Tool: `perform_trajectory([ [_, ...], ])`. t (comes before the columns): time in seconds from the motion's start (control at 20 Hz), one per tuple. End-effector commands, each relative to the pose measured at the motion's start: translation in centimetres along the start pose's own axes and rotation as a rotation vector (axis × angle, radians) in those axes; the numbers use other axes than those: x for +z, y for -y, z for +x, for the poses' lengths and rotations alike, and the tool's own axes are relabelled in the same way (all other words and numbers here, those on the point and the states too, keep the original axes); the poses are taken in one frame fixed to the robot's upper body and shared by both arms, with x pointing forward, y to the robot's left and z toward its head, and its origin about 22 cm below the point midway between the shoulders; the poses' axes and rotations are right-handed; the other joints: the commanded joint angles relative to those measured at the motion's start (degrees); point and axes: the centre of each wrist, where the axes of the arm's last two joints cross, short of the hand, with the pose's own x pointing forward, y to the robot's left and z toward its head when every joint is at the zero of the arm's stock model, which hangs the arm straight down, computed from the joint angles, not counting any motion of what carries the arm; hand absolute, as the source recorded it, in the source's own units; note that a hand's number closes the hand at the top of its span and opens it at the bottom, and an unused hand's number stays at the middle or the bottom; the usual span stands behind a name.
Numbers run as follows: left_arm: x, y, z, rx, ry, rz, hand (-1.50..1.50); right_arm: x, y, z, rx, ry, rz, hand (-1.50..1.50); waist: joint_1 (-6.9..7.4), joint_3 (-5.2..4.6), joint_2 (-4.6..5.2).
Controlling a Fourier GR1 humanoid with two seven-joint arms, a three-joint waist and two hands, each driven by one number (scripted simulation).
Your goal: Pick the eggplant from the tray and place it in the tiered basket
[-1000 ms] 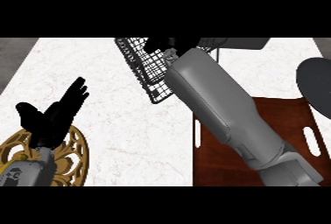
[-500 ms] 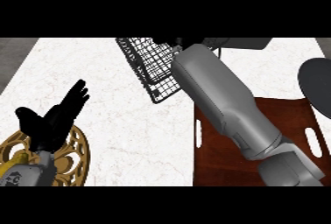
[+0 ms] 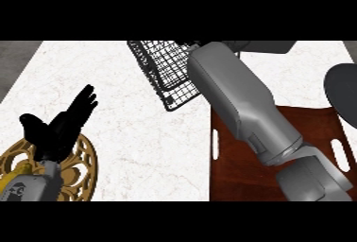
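Observation:
The black wire tiered basket [image 3: 164, 71] stands at the top middle of the white counter. My right forearm [image 3: 244, 104] rises from the lower right across the dark red-brown tray [image 3: 314, 120] to the basket's right rim. Only a dark sliver of my right hand [image 3: 192, 45] shows at the view's upper edge, above the basket. The eggplant shows nowhere: not on the visible part of the tray and not in the visible part of the basket. My left hand [image 3: 59, 130] rests open at the lower left, fingers up.
An ornate gold round stand [image 3: 85, 160] lies under my left wrist at the lower left. A grey round plate [image 3: 343, 90] is cut off by the right edge. The tray has white handle slots [image 3: 339, 151]. White counter [image 3: 132, 142] lies between stand and tray.
My right arm has swung up and to the right along the basket, and its hand has slid almost out past the upper edge. The left hand has stayed still.

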Motion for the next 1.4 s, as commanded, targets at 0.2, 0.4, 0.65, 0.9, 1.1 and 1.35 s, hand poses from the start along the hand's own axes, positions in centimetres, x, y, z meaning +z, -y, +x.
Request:
perform_trajectory([
  [0.2, -0.1, 0.3, 0.4, 0.015, -0.009, 0.009, 0.0, -0.5, 1.1, 1.0, -0.328, -0.139, -0.103, -1.5, -0.51, 0.07, -0.18],
  [0.4, -0.4, 0.3, 0.1, 0.014, -0.018, 0.03, 0.0, -1.0, 2.7, 2.2, -0.504, -0.166, -0.139, -1.5, -1.7, 0.1, -0.36],
  [0.65, 1.8, 0.1, -1.6, 0.014, -0.031, 0.043, 0.0, -2.1, 3.4, 1.3, -0.675, -0.215, -0.266, -1.5, -2.32, 0.1, -0.98],
  [0.9, 2.0, -2.1, -0.6, 0.013, -0.035, 0.091, 0.0, -3.2, 3.9, -0.5, -0.7, -0.223, -0.355, -1.5, -5.1, 0.09, -2.07],
  [1.1, 2.2, -1.2, -2.4, 0.029, -0.065, 0.118, 0.0, -3.4, 3.9, -2.7, -0.717, -0.254, -0.407, -1.5, -6.82, 0.07, -2.38],
  [1.35, 3.3, -2.2, -2.7, 0.029, -0.082, 0.158, 0.0, -3.1, 7.0, -4.0, -0.725, -0.248, -0.419, -1.5, -9.26, 0.1, -3.49],
])
